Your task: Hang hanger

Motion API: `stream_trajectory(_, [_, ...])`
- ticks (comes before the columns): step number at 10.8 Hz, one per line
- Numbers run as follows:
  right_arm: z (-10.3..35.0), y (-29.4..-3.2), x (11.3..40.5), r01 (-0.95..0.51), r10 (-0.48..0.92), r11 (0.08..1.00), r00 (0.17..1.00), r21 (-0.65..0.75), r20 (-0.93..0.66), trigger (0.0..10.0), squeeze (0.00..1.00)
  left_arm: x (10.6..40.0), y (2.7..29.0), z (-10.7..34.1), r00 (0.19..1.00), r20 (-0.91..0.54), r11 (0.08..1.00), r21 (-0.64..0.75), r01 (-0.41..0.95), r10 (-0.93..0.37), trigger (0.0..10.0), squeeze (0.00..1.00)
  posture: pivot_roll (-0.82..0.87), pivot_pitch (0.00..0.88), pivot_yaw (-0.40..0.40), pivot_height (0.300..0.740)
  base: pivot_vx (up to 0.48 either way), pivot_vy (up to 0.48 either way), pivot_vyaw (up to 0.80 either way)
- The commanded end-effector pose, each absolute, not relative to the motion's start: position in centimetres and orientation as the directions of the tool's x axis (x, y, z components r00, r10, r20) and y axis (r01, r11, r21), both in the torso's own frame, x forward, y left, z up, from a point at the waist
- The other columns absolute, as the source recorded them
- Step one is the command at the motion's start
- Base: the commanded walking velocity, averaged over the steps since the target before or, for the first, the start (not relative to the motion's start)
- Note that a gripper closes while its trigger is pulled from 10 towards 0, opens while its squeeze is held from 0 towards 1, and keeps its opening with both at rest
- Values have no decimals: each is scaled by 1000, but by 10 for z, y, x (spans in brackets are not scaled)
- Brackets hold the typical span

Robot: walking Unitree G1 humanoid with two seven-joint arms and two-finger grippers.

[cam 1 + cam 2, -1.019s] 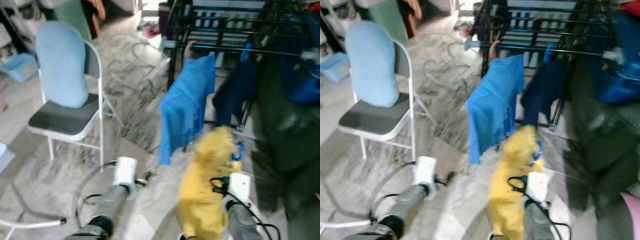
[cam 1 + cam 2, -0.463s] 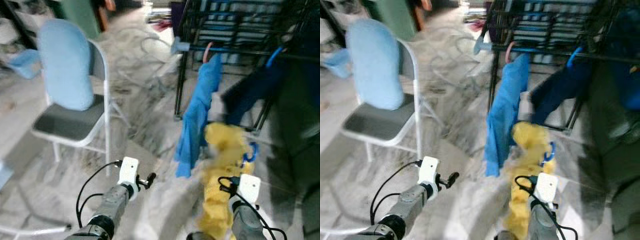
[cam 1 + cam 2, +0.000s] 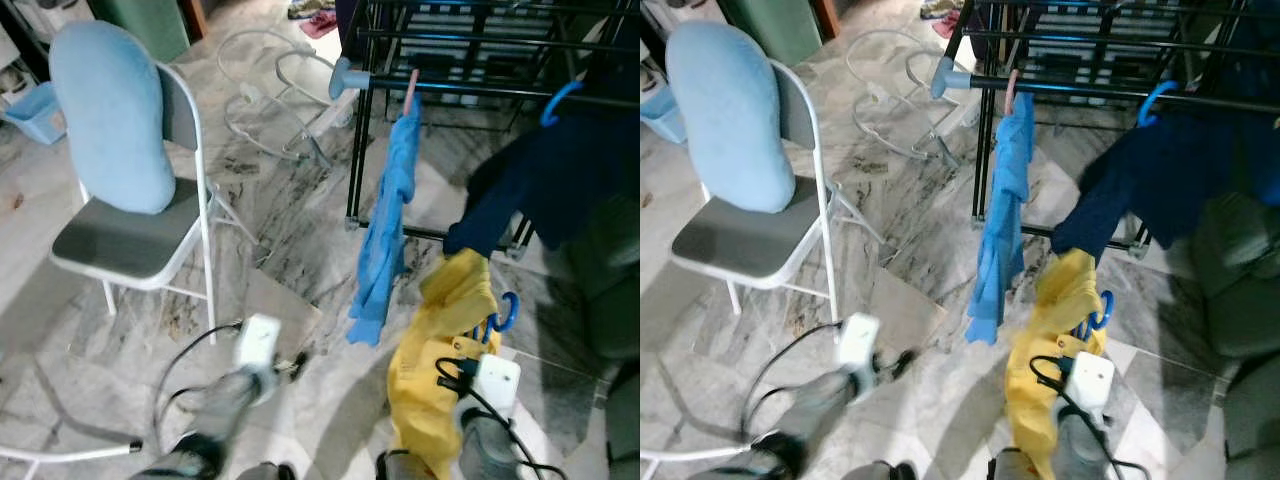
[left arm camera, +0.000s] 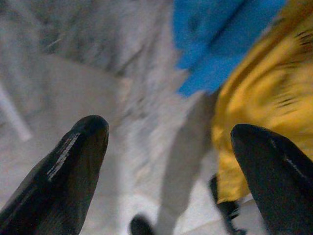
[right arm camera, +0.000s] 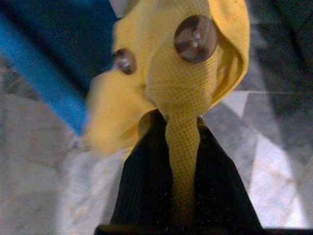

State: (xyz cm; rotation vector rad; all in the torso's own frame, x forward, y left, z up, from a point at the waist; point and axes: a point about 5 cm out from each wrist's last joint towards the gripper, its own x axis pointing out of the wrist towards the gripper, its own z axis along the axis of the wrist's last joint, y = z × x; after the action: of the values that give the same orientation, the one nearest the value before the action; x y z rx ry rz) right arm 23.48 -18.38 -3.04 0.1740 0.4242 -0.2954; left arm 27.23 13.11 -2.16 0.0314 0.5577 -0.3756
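A yellow garment (image 3: 440, 360) on a blue hanger, whose hook (image 3: 505, 312) shows beside it, hangs in front of my right arm. My right gripper (image 5: 170, 122) is shut on a fold of the yellow cloth, just below two brown buttons. Ahead stands a black drying rack (image 3: 470, 92). From its front rail hang a blue shirt (image 3: 385, 230) on a pink hanger and a navy garment (image 3: 555, 170) on a blue hanger. My left gripper (image 4: 171, 147) is open over the marble floor, left of the yellow garment, with nothing between its fingers.
A white folding chair (image 3: 130, 250) with a pale blue cushion (image 3: 110, 115) stands to the left. A white tube frame (image 3: 270, 90) lies on the floor behind it. A tan floor tile lies by the rack's foot. Dark bulky things (image 3: 610, 280) stand at the right.
The camera has swung, and the rack now shows sharper and closer. My left arm is blurred in motion. The yellow garment stays in my right gripper.
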Motion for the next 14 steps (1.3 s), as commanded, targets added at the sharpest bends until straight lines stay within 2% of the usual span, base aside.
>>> stream_trajectory(1, [-30,-188,234,327,-258,940,869,99,-423,10000,0,269,128,-25,766,-537,925,-79,371,-353,10000,0,-172,190,110,740,0,-472,0])
stream_trajectory(3, [-32,-188,233,333,-258,937,862,105,-437,10000,0,267,126,-27,757,-547,922,-77,379,-356,10000,0,-179,185,113,740,0,-469,0])
stream_trajectory(8, [-48,-192,215,341,-236,935,809,102,-538,10000,0,260,127,-36,736,-605,948,-112,299,-304,10000,0,-209,193,110,740,0,0,0])
stream_trajectory(9, [-51,-202,209,373,-273,925,786,74,-555,10000,0,258,128,-38,731,-619,954,-117,275,-287,10000,0,-213,185,104,740,0,0,0])
stream_trajectory(11, [-44,-211,212,393,-320,919,797,37,-512,10000,0,258,128,-38,732,-618,956,-130,263,-286,10000,0,-211,179,96,740,0,0,0])
stream_trajectory(12, [-45,-203,215,343,-243,935,810,95,-533,10000,0,258,130,-37,735,-617,958,-131,256,-281,10000,0,-212,177,93,740,0,0,0])
stream_trajectory(14, [-53,-169,211,27,100,979,805,204,-584,10000,0,259,131,-37,733,-620,958,-124,259,-278,10000,0,-212,176,96,740,0,0,0])
